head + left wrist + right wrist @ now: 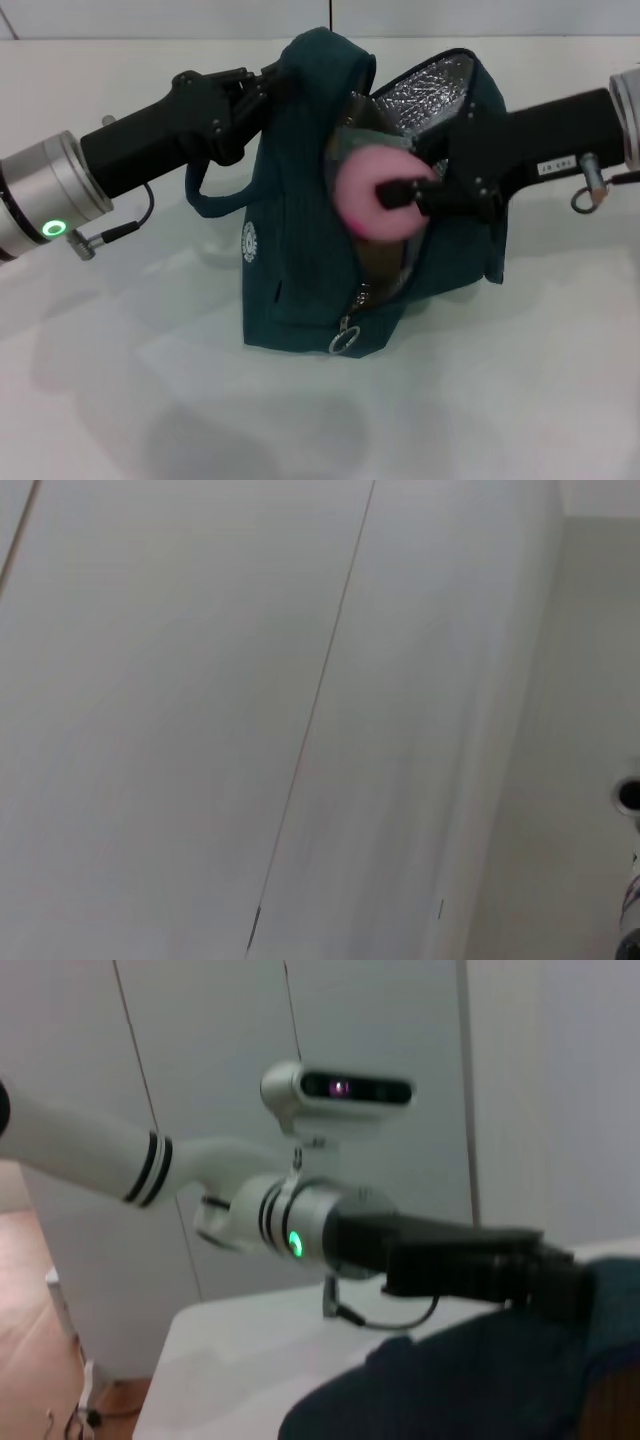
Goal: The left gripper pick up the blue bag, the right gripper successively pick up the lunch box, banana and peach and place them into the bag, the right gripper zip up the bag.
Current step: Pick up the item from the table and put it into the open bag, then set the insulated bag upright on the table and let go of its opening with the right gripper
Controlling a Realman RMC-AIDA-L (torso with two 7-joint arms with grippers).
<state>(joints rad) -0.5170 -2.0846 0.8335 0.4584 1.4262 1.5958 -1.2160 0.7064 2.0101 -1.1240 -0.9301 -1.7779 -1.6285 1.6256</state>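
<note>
1. You have the blue bag [300, 220] standing on the white counter [120, 380], its zipper undone and the mouth gaping so the silver foil lining [425, 90] shows at the far side
2. Your left end effector [262, 85] reaches in from the left and is pressed together on the bag's upper left edge, holding that side raised; one padded handle [215, 205] loops down below it
3. The right wrist view shows you the same left arm from the other side: silver wrist with the green light [295, 1243], black claw meeting the dark fabric of the bag [480, 1380]
4. Your right end effector [405, 195] comes in from the right and is pinching the peach [375, 195], with one black finger [392, 190] lying across its pink front
5. The peach sits right at the bag's opening, between the two fabric sides, and looks blurred
6. You can see the zipper's metal ring pull [343, 341] hanging at the near bottom end of the opening, and the white round logo [250, 241] on the bag's left face
7. You cannot see the lunch box or the banana anywhere on the counter; whether they lie inside the bag cannot be told
8. Your left wrist view shows only pale wall panels
</note>
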